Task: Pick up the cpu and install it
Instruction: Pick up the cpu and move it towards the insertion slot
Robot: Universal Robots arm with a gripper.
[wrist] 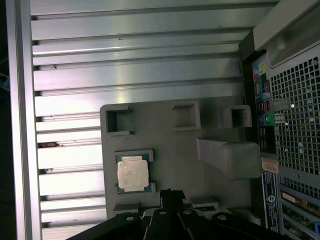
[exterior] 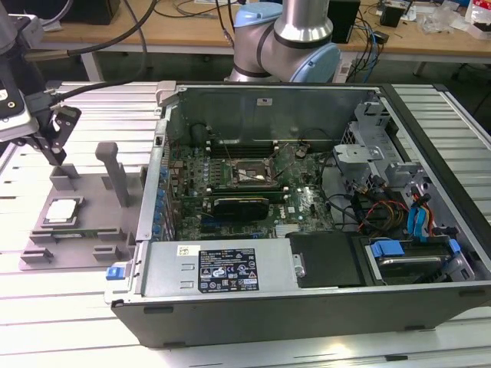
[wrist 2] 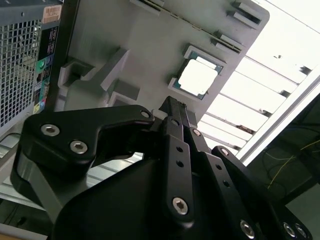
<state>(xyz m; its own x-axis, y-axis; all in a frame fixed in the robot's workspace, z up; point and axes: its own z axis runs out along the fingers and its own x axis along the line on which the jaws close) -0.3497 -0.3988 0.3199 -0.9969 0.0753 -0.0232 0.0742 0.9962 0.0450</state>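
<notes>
The cpu [exterior: 63, 211], a flat square chip with a shiny silver top, lies in a recess of the grey plastic tray [exterior: 92, 230] at the exterior view's left. It also shows in both wrist views [wrist 2: 198, 78] [wrist: 133, 173]. My gripper [exterior: 55, 159] hangs above the tray's far end, apart from the chip, with its black fingers [wrist 2: 172, 103] pressed together and nothing between them. In the first wrist view the gripper's tip [wrist: 170, 192] sits just beside the chip. The black-framed socket [exterior: 247, 173] lies on the motherboard inside the open case.
The open computer case [exterior: 322, 291] stands to the exterior view's right of the tray, its metal wall [exterior: 157, 169] close to it. Grey upright blocks [exterior: 115, 172] rise from the tray. Everything rests on a slatted aluminium table [exterior: 69, 322].
</notes>
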